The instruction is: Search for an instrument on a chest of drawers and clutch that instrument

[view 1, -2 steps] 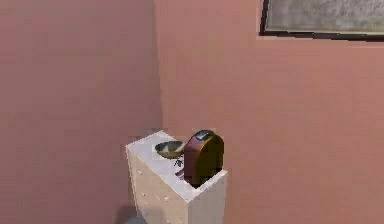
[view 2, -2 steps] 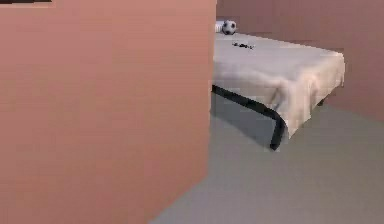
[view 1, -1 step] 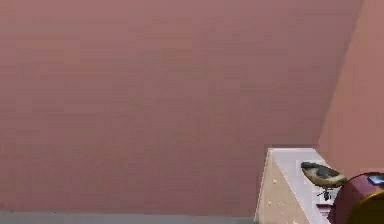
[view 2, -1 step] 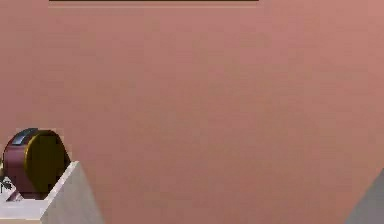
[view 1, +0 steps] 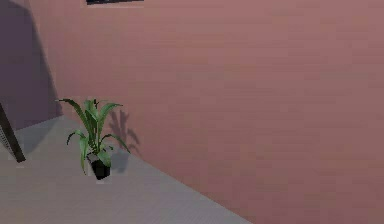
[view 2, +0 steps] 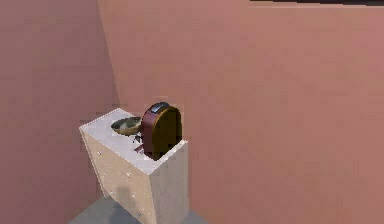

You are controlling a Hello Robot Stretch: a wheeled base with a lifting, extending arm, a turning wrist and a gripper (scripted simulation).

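Pink walls (view 1: pixel 250 90), grey floor (view 1: pixel 60 190); potted plant (view 1: pixel 95 140) near wall (black pot); dark frame (view 1: pixel 110 2) above.

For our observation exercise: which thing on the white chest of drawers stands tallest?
The dark reddish-brown rounded object, standing upright; the shallow greyish bowl beside it lies low.

potted plant (view 1: pixel 93 140): 1 | chest of drawers (view 2: pixel 122 172): 1 | brown rounded object (view 2: pixel 161 130): 1 | bowl (view 2: pixel 126 125): 1

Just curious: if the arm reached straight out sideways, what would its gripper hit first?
Probably the white chest of drawers, or narrowly past it the pink wall; depth is unclear.
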